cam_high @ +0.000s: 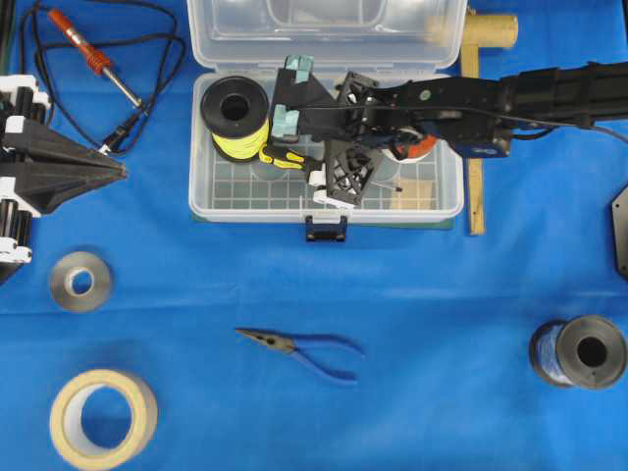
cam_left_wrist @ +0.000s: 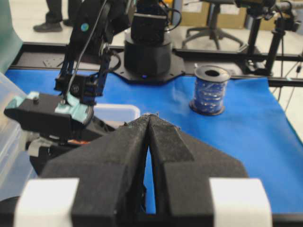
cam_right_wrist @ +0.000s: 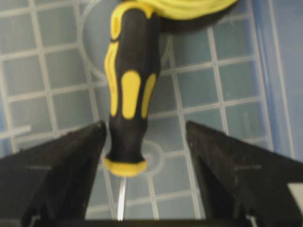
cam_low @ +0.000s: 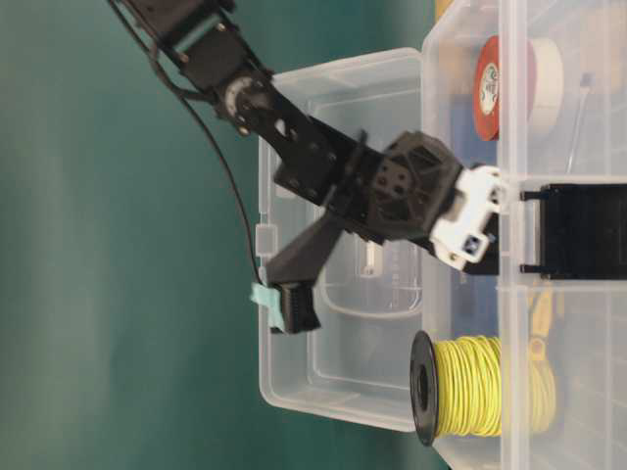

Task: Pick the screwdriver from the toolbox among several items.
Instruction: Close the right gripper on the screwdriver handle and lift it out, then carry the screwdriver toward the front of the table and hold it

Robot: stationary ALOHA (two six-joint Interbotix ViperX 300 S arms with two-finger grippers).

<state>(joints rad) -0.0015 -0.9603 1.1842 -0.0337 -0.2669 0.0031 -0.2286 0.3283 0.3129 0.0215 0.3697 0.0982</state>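
The screwdriver (cam_high: 280, 157), with its yellow-and-black handle, lies on the grid floor of the open clear toolbox (cam_high: 226, 191), beside a yellow wire spool. In the right wrist view its handle (cam_right_wrist: 130, 94) lies between the jaws, close to the left finger, with the thin shaft pointing toward the camera. My right gripper (cam_high: 291, 93) reaches into the toolbox from the right and is open (cam_right_wrist: 145, 127), not closed on anything. My left gripper (cam_high: 123, 172) is shut and empty at the left edge (cam_left_wrist: 149, 117), clear of the toolbox (cam_left_wrist: 116, 111).
A yellow wire spool (cam_high: 235, 118) and an orange-and-white roll (cam_high: 417, 147) sit in the toolbox. A soldering iron (cam_high: 88, 49) lies back left. Blue pliers (cam_high: 304, 348), a grey ring (cam_high: 80, 282), masking tape (cam_high: 103, 417) and a blue wire spool (cam_high: 579, 353) lie in front.
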